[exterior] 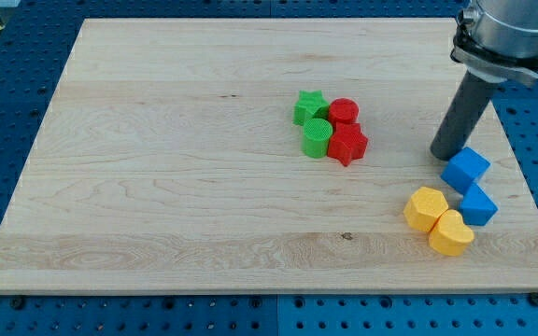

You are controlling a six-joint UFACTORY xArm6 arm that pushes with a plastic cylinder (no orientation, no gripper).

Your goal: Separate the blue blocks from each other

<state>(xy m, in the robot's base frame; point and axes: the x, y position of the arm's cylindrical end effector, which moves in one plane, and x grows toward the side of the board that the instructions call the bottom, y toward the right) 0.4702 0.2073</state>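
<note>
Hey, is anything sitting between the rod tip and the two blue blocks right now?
Nothing visible does. My tip rests just above and left of the upper blue cube-like block, nearly touching it. The lower blue block lies right in front of the upper one, toward the view's bottom, with the two yellow blocks to its left.

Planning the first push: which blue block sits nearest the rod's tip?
The upper blue block, a cube, right beside my tip. The lower blue block lies farther toward the view's bottom, by the yellow blocks.

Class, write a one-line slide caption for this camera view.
My tip rests just above-left of two touching blue blocks, beside two yellow blocks on the wooden board.
</note>
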